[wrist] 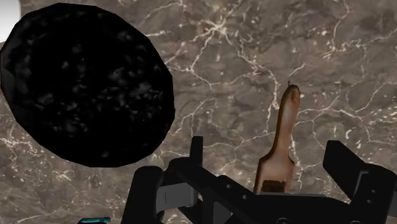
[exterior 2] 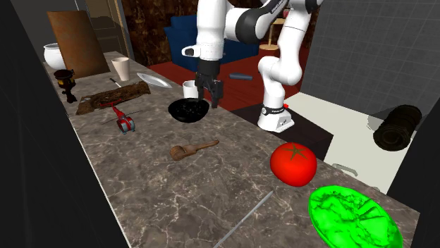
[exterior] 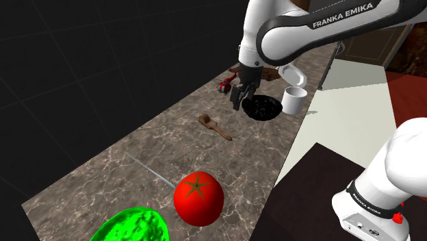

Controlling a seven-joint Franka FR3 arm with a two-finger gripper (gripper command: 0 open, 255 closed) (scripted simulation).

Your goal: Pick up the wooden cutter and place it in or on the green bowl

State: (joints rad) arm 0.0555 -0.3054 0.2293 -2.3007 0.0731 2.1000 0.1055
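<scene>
Along the marble counter (exterior: pixel 274 147), at the shoulder view's left stands the green bowl (exterior: pixel 130 224); midway lies the wooden cutter (exterior: pixel 214 127), untouched, its handle slanting across the counter; rightward, the gripper (exterior: pixel 243 101) hovers over a black bowl (exterior: pixel 267 109), jaws spread and empty, the cutter lying lower-left of them.

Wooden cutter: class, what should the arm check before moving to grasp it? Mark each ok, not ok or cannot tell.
1. Jaws open: ok, they stand apart.
2. Wooden cutter lying free on the counter: ok.
3. Jaws at the cutter: not ok, they hang above, near the black bowl.
4. Green bowl empty: ok.
5. Low path to it: not ok, the tomato stands between.
</scene>
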